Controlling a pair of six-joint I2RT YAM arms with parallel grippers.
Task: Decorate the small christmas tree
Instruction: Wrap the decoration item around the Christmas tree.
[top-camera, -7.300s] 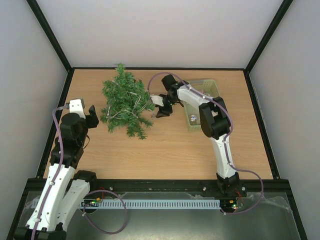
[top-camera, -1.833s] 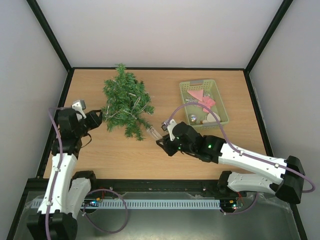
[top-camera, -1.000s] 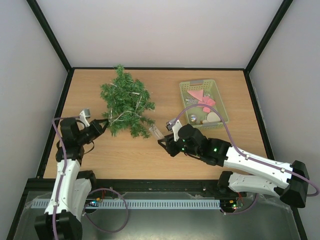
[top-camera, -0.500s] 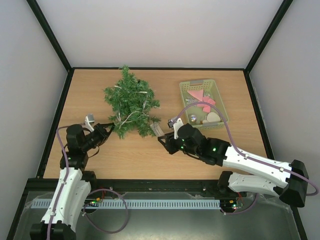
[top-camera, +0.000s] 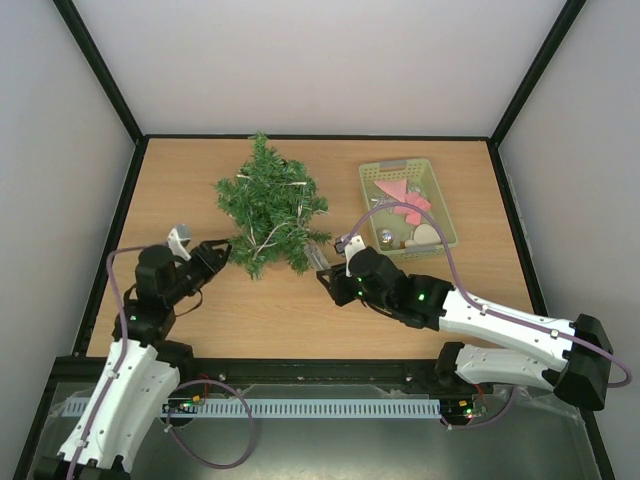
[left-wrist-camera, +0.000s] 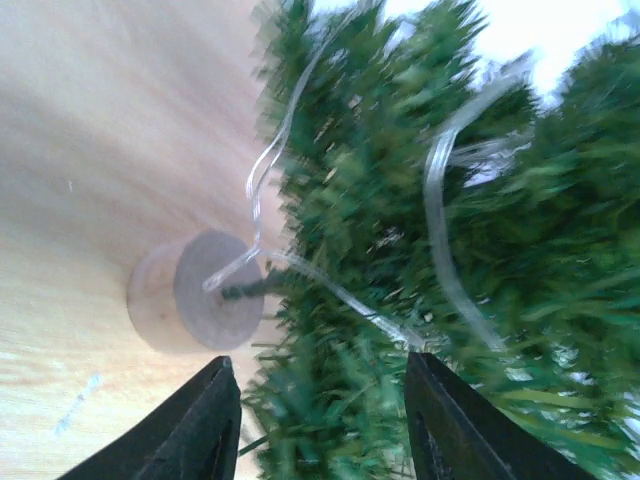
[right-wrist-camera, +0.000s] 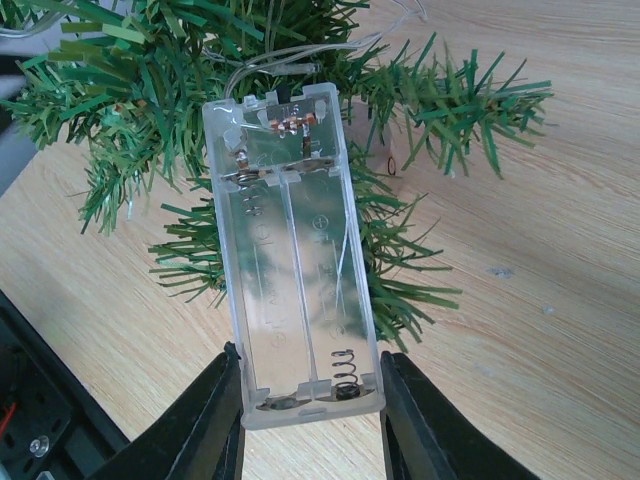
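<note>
The left gripper (top-camera: 218, 254) is low over the wooden table (top-camera: 300, 315) with its jaws a little apart. The lower edge of the small christmas tree (top-camera: 270, 200) begins just in front of their tips, and the top of the tree points away from them. The right gripper (top-camera: 326, 274) has a clear plastic box (top-camera: 319, 256) between its jaws, touching the tree's lower right branches, while the pale green basket (top-camera: 372, 195) stands farther to the right of these jaws, apart from the tree.

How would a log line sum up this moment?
left gripper open by wooden base | right gripper gripping battery box | small christmas tree lying on table
</note>
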